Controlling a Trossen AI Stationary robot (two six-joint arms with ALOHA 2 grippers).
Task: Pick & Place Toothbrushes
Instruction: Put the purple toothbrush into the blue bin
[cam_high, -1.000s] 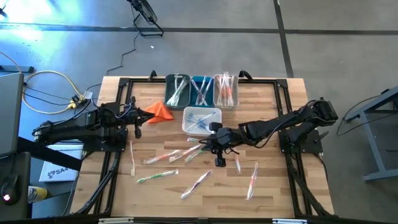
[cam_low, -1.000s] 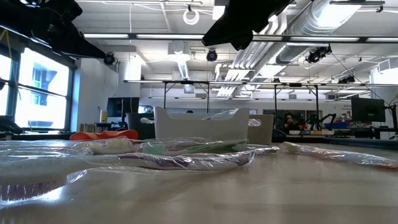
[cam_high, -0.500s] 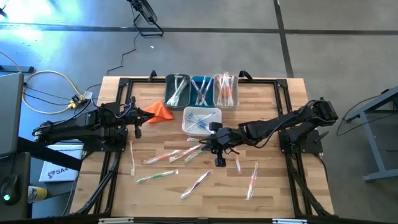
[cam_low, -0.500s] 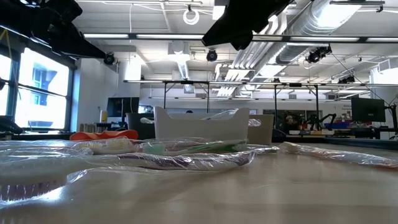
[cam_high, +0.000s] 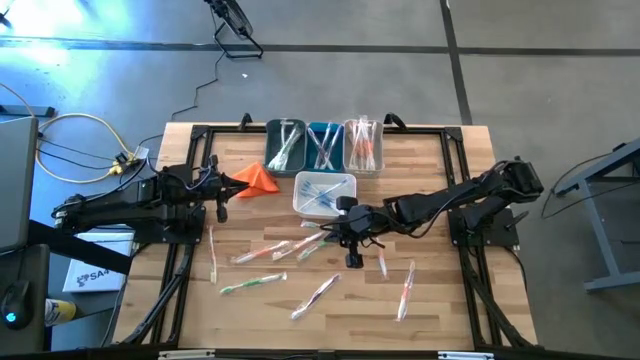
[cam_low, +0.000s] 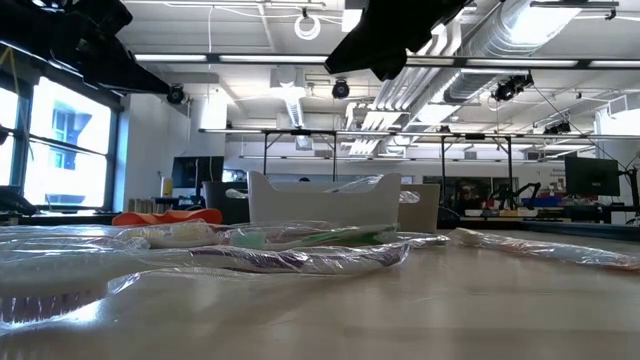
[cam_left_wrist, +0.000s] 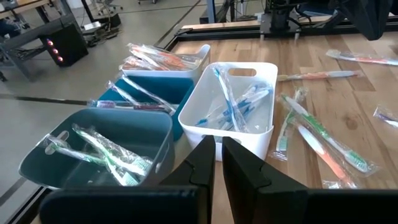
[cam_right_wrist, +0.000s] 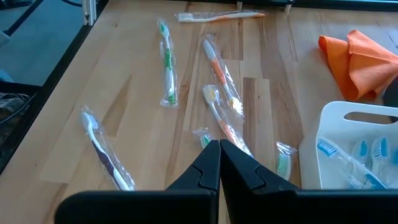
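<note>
Plastic-wrapped toothbrushes lie scattered mid-table. Right gripper, fingers pressed together and empty, hovers above them, just near of the white bin; reaching step. Next it must spread, then descend.

Even, bright overhead light, soft shadows. Low view: ceiling strip lights and window glare; near wrappers blurred, arms backlit silhouettes. Wrist views sharp.

Three bins sit at the table's back edge, a fourth bin before them, loose toothbrushes nearer front.
</note>
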